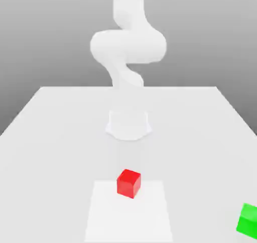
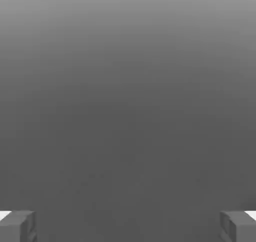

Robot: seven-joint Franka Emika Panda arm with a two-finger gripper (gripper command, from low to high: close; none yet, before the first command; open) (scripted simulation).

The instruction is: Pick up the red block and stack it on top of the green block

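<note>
Progress: nothing stacked, nothing lifted; your job stands at its opening stage.

Red block [image 1: 129,184]: one, resting on the tabletop [image 1: 55,161], turned at an angle to its edges. You find it nearer the front edge than the back edge, about midway between the side edges, overlapping the far edge of a pale rectangular patch [image 1: 128,217].

Green block [image 1: 248,221]: one, partly cut off at the exterior view's right, towards the tabletop's front corner on that side. It is well apart from the red block, its top bare.

Pincer [image 2: 128,228]: one, empty, spread wide, with its two fingers well apart and nothing between them. The arm [image 1: 128,46] rises from its base [image 1: 128,125], behind the red block as the exterior view shows it. The red block is not between the fingers; how far off it lies from them, you cannot tell.

Outstanding, by judgement: bring the pincer to the red block, match its slanted faces, grip, lift, carry it to the green block, set it on top, release.
</note>
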